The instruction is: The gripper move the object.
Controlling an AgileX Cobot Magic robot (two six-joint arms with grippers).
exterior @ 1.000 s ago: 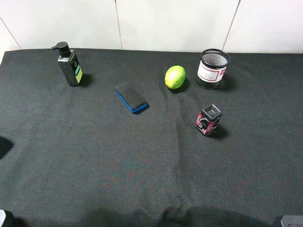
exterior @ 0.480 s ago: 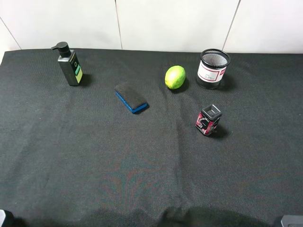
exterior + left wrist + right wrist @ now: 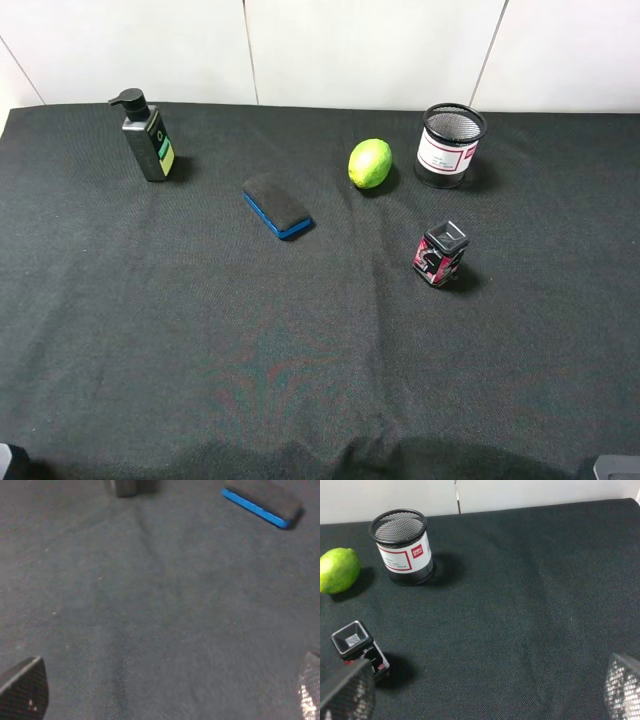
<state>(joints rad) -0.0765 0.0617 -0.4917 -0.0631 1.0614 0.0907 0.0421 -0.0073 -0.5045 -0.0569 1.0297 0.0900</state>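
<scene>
The object, a lime-green fruit (image 3: 370, 163), rests on the black cloth at the back, just left of the mesh cup (image 3: 450, 145). The right wrist view also shows the fruit (image 3: 339, 570), far ahead of my right gripper (image 3: 485, 695). That gripper's fingers stand wide apart with nothing between them. My left gripper (image 3: 167, 695) is open too, hovering over bare cloth, and the fruit is out of its view. In the exterior high view only slivers of the arms show at the bottom corners.
A blue-edged eraser (image 3: 277, 206) lies left of the fruit, also seen from the left wrist (image 3: 262, 502). A pump bottle (image 3: 147, 137) stands at the back left. A small red and black box (image 3: 441, 253) sits in front of the cup, near the right gripper (image 3: 360, 647).
A dark shape at the left edge of the exterior high view has gone out of frame. The fruit and the other objects have not moved.
</scene>
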